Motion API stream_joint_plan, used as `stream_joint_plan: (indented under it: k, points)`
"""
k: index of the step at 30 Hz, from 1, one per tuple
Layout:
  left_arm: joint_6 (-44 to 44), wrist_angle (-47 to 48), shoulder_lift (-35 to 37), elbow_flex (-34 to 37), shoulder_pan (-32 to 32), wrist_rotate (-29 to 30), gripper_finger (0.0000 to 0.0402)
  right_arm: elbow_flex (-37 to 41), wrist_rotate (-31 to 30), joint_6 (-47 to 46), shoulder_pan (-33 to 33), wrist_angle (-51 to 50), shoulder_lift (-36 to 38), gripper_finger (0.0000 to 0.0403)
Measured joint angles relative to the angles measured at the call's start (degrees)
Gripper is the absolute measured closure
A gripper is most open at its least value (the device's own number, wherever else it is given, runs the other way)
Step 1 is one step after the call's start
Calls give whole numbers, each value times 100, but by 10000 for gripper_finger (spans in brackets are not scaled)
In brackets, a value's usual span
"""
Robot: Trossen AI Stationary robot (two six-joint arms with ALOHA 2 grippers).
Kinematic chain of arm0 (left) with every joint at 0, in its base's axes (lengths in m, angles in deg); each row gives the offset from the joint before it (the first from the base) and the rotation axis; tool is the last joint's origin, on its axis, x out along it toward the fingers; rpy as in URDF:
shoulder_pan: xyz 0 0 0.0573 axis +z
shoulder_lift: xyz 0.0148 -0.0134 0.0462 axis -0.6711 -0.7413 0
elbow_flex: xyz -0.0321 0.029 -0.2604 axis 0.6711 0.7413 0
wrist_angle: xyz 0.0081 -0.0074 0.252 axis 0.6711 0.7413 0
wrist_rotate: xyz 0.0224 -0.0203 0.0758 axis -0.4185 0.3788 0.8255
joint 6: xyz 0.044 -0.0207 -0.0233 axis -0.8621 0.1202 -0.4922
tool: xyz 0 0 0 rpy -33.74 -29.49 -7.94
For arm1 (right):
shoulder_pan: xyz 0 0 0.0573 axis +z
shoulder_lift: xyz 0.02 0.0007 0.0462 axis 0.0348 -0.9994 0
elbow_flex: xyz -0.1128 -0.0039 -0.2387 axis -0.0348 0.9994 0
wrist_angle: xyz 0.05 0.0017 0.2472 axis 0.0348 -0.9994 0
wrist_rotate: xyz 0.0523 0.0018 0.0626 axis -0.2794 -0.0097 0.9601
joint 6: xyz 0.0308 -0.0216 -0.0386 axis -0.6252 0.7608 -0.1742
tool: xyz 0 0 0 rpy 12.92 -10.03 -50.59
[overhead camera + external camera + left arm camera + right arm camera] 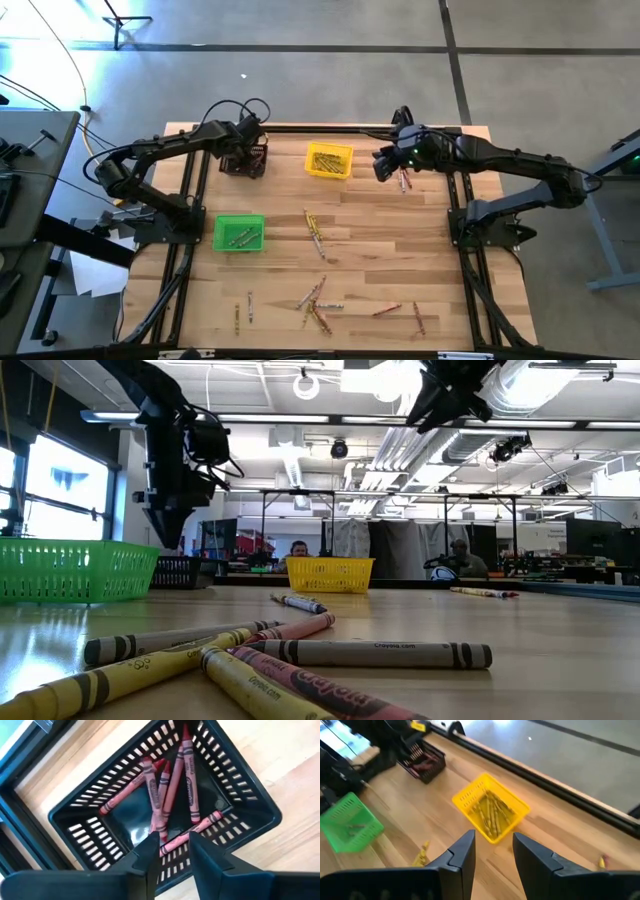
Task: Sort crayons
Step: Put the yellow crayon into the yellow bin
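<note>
Left end effector hangs over the black bin near the worktop's far left corner, fingers parted, grasping nothing; red crayons lie inside. Right end effector hovers released beside the yellow bin at the far edge, empty. Loose crayons scattered toward the near edge, a few mid-worktop. Risk: a thin stick rolls when pinched, or a low end effector clips a bin wall and shoves it

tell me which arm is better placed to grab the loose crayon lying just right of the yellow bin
Right. The right gripper hangs open beside the yellow bin, with that crayon almost under it. The left gripper is over the black bin of red crayons, farther off.
</note>
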Motion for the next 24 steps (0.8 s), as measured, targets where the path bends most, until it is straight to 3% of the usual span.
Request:
stream_joint_plan:
  k: [6, 12, 19, 24]
  points:
    - [323, -18, 5, -165, -44, -904, 305, 0, 210, -79, -236, -1103, 37, 286]
    - [373, -651, 196, -684, -503, -1512, 314, 293, -114, -129, -906, -2319, 2, 286]
    - [485, -1766, 378, -1225, -1057, -1688, 316, 1460, 329, -186, -1752, -1771, 0, 286]
    - [583, -2150, 376, -1476, -1291, -1698, 316, 2308, 1179, -1024, -2049, -927, -16, 286]
